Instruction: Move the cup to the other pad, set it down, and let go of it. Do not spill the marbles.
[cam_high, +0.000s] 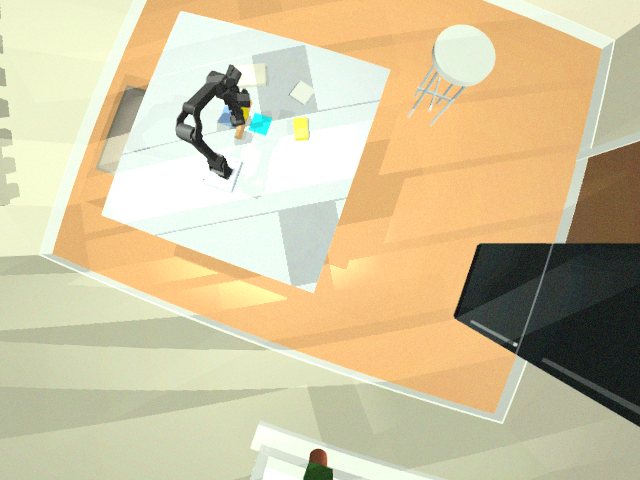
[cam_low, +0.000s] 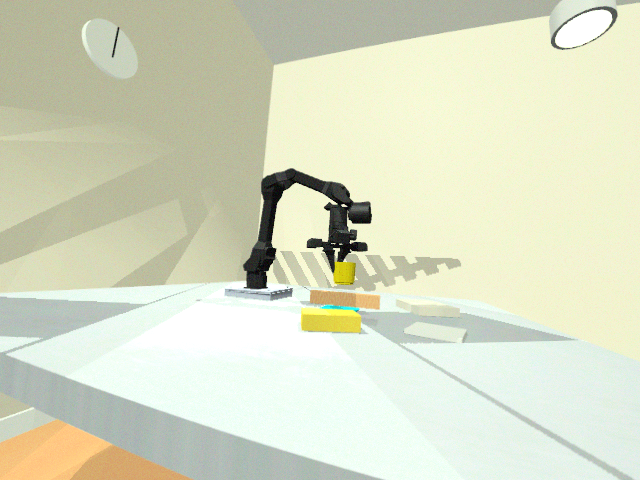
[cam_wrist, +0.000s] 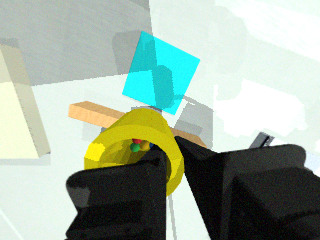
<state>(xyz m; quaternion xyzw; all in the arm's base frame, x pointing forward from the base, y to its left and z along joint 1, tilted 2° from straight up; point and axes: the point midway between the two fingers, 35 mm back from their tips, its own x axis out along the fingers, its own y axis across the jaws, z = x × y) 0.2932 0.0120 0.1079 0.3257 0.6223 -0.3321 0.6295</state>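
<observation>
The yellow cup (cam_high: 245, 113) (cam_low: 344, 273) (cam_wrist: 147, 122) is upright in the air, above the level of the wooden bar. My gripper (cam_low: 338, 262) (cam_wrist: 169, 141) is shut on the cup's wall, one finger inside it and one outside. Several small marbles (cam_wrist: 136, 147) lie inside the cup, red, green and orange among them. The cyan pad (cam_high: 260, 124) (cam_low: 339, 308) (cam_wrist: 161, 72) lies flat on the far side of the bar from the blue pad. The blue pad (cam_high: 225, 116) is partly hidden by the arm in the top view.
The wooden bar (cam_high: 239, 131) (cam_low: 333, 298) (cam_wrist: 95, 114) lies between the two pads, below the cup. A yellow block (cam_high: 300, 129) (cam_low: 330, 320) is beyond the cyan pad. A cream block (cam_high: 255, 74) (cam_low: 428, 307) (cam_wrist: 17, 107) and a pale flat tile (cam_high: 301, 92) (cam_low: 435, 331) lie to one side.
</observation>
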